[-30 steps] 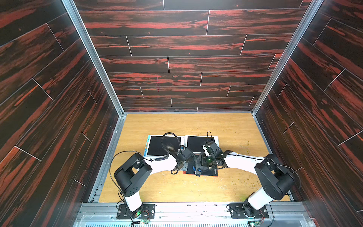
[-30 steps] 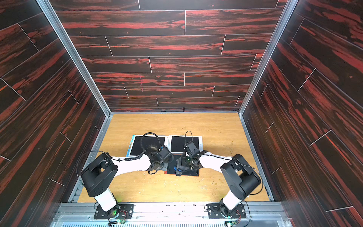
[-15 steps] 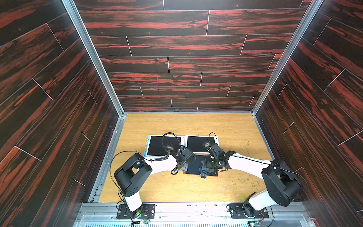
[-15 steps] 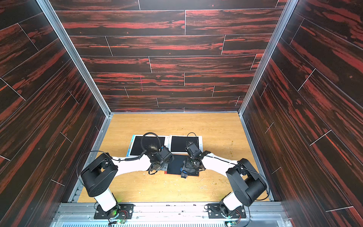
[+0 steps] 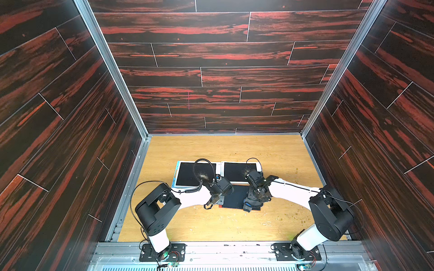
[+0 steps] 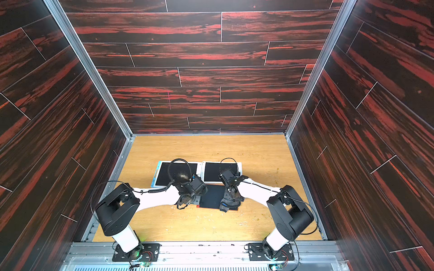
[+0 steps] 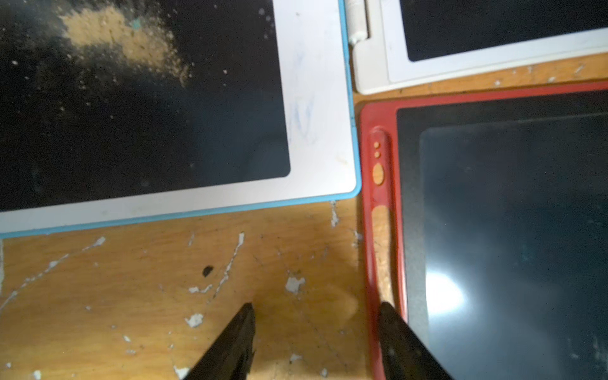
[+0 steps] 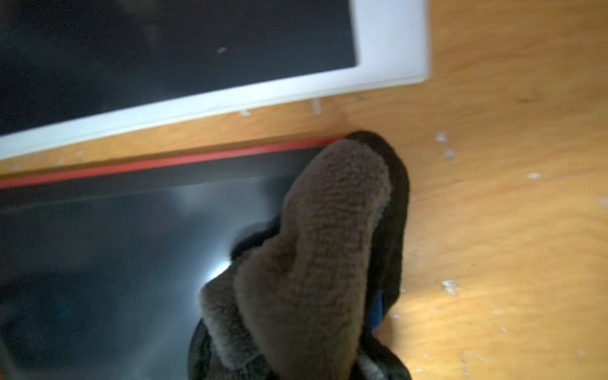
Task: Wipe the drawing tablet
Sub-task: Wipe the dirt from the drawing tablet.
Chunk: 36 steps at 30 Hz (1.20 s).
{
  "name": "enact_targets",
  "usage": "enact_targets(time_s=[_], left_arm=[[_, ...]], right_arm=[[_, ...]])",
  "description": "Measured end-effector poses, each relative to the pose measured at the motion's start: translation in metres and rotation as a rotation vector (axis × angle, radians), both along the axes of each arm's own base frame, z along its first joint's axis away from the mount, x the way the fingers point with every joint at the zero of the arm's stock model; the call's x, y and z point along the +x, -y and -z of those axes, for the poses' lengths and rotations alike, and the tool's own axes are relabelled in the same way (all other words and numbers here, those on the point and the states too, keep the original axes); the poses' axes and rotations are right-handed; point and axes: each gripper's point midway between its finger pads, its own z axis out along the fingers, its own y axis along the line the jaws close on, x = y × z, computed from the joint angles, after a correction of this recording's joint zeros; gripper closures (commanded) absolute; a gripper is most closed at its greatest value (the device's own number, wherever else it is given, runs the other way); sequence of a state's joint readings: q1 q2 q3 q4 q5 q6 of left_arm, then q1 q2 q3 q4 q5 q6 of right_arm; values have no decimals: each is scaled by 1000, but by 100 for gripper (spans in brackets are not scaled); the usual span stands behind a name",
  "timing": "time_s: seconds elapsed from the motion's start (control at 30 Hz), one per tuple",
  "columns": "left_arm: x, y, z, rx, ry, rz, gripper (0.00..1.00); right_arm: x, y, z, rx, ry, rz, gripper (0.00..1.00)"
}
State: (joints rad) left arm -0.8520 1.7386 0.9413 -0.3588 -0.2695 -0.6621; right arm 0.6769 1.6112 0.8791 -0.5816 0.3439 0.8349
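One red-framed drawing tablet (image 7: 493,230), glossy dark screen

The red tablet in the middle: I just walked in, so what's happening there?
The right gripper is shut on a brown cloth resting on the red tablet near its right edge. The left gripper sits open at the opposite edge, one of its fingers over the tablet's frame, the other over the table. The blue-edged tablet behind carries tan powder.
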Motion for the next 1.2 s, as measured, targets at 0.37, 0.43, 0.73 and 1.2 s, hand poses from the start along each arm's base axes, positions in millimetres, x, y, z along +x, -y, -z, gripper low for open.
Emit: enact_targets(time_s=[0.37,0.43,0.73,1.2], left_arm=[[0,0,0,0,0,0,39],[0,0,0,0,-1,0,39],[0,0,0,0,-1,0,39],[-4,-4,-68,-89,78,4,34]], right_arm=[[-14,66,2,-355,-52,148,100],[-19,78,1,-428,-71,169,99],[-45,124,-31,-707,-135,276,97],[-8,84,-102,-384,68,173,100]])
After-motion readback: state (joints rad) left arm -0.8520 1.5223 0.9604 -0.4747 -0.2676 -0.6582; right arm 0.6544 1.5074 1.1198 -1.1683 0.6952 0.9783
